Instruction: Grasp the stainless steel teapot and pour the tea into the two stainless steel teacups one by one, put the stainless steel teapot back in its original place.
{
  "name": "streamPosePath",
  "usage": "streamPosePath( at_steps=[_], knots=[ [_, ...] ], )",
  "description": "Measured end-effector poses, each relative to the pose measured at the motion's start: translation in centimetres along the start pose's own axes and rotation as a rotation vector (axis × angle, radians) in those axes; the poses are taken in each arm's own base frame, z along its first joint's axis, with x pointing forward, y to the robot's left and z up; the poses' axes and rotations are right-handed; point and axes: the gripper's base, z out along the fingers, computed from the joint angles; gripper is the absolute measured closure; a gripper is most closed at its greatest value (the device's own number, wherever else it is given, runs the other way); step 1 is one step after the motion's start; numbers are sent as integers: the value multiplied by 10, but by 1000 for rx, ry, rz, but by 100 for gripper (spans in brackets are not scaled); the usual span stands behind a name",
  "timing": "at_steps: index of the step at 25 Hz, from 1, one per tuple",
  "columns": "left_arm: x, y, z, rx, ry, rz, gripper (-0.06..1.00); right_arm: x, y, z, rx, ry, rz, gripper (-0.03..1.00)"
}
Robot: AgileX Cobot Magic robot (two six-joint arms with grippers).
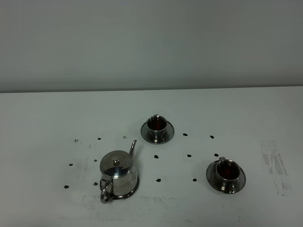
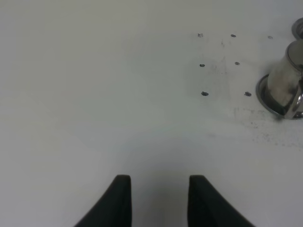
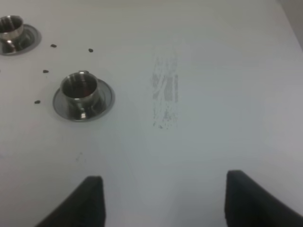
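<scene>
Exterior high view: a white table (image 1: pixel 47 118) dotted with small black marks (image 1: pixel 156 156), pale wall (image 1: pixel 142 38) behind; the teapot (image 1: pixel 118 174) sits upright on its saucer (image 1: pixel 134 188) — both cups (image 1: pixel 156 126) (image 1: pixel 227 171) on theirs, dark tea inside; left gripper (image 2: pixel 158 201) and right gripper (image 3: pixel 163 198) hang parted, empty.

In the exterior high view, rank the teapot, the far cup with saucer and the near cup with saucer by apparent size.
1. teapot, clearly largest.
2. near cup and saucer and far cup and saucer: alike; the near set looks slightly wider, possibly from nearness.
</scene>
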Motion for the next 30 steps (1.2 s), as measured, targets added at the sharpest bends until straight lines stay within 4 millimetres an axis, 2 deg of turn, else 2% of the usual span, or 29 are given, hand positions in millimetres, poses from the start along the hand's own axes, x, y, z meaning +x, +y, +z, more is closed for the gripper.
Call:
streamPosePath(
  at_steps=[30],
  knots=[
    [0, 0, 0, 0, 0, 0, 59, 0, 0, 0, -5, 0, 3, 41]
  ],
)
